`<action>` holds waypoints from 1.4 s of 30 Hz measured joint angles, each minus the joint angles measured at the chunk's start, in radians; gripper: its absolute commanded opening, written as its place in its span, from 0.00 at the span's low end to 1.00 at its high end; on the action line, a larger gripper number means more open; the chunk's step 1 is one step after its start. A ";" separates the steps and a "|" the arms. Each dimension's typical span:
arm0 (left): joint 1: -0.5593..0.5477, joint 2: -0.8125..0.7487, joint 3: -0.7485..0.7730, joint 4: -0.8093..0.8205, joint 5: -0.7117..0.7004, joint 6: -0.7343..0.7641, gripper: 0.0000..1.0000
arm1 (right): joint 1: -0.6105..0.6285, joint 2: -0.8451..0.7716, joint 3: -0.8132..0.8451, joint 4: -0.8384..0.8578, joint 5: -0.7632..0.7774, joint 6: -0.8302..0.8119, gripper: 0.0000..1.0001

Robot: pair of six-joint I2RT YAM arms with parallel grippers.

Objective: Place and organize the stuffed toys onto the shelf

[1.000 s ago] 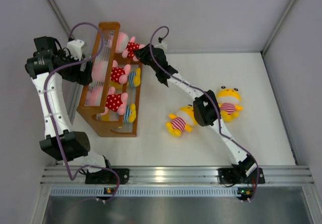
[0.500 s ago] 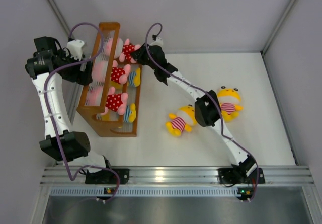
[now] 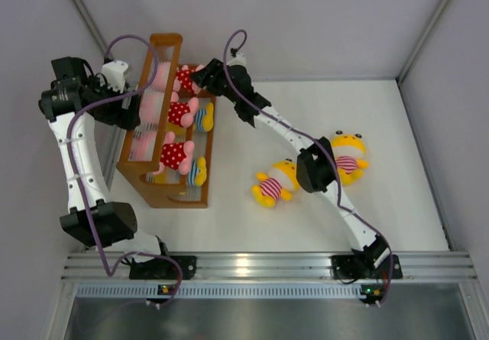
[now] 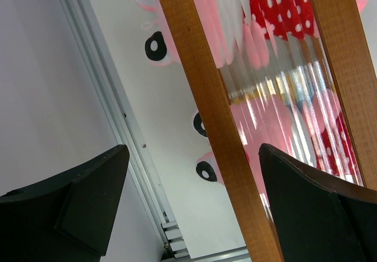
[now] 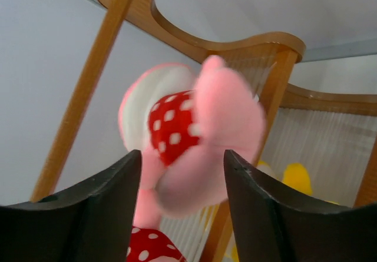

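The brown wooden shelf stands at the left of the table, with several stuffed toys on its tiers. A pink red-dotted toy lies at the far end of the shelf. My right gripper is right by it. In the right wrist view that toy sits between the parted fingers of the right gripper, with gaps at the sides, in front of a shelf post. My left gripper is at the left side of the shelf. It stands open with a shelf rail running between its fingers.
Two yellow-headed toys in pink-and-white stripes lie on the white table: one mid-table under the right arm, the other further right. Grey walls enclose the table at the left, back and right. A metal rail runs along the near edge.
The right gripper has carried the red-dotted toy further left at the far end of the shelf and its jaws have widened around it. The left arm has not moved.
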 measured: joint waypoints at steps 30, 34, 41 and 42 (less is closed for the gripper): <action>0.000 -0.004 -0.005 0.006 -0.007 0.000 0.98 | -0.043 -0.242 -0.283 0.098 -0.022 0.013 0.37; 0.000 -0.004 -0.005 0.006 -0.009 0.000 0.98 | -0.055 -0.273 -0.359 0.155 0.027 0.102 0.00; -0.001 -0.004 -0.005 0.006 -0.012 0.000 0.98 | -0.084 -0.124 -0.264 0.206 0.056 0.286 0.00; -0.001 -0.004 -0.005 0.007 -0.012 0.000 0.98 | -0.087 -0.105 -0.263 0.209 0.060 0.309 0.00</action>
